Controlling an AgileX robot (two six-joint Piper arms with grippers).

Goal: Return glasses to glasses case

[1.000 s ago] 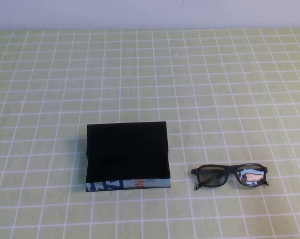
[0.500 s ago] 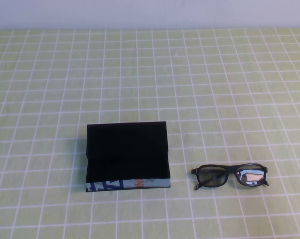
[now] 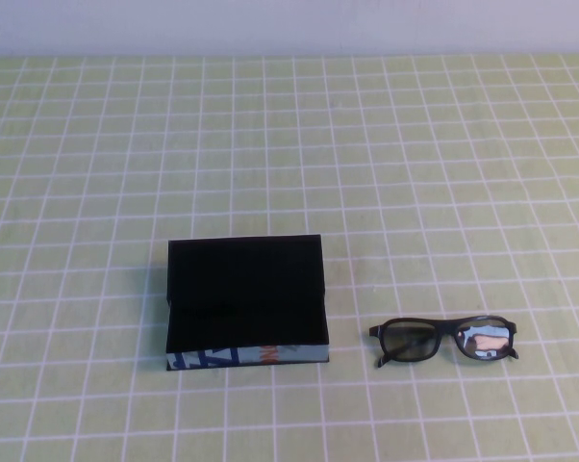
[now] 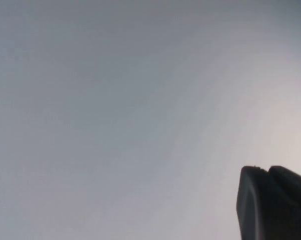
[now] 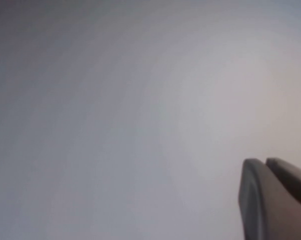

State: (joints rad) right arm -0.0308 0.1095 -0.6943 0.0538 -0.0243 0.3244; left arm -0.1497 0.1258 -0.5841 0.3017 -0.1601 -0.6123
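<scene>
The glasses case [image 3: 246, 289] lies open near the table's front left of centre, its black interior facing up and its light blue printed band along the near side. The black glasses [image 3: 443, 339] lie folded on the cloth just right of the case, apart from it, lenses reflecting. Neither arm shows in the high view. My left gripper [image 4: 267, 170] appears only in the left wrist view, fingertips pressed together, holding nothing, against a blank grey surface. My right gripper [image 5: 264, 161] appears likewise in the right wrist view, shut and empty.
A green tablecloth with a white grid [image 3: 415, 173] covers the table. A pale wall [image 3: 289, 24] runs along the far edge.
</scene>
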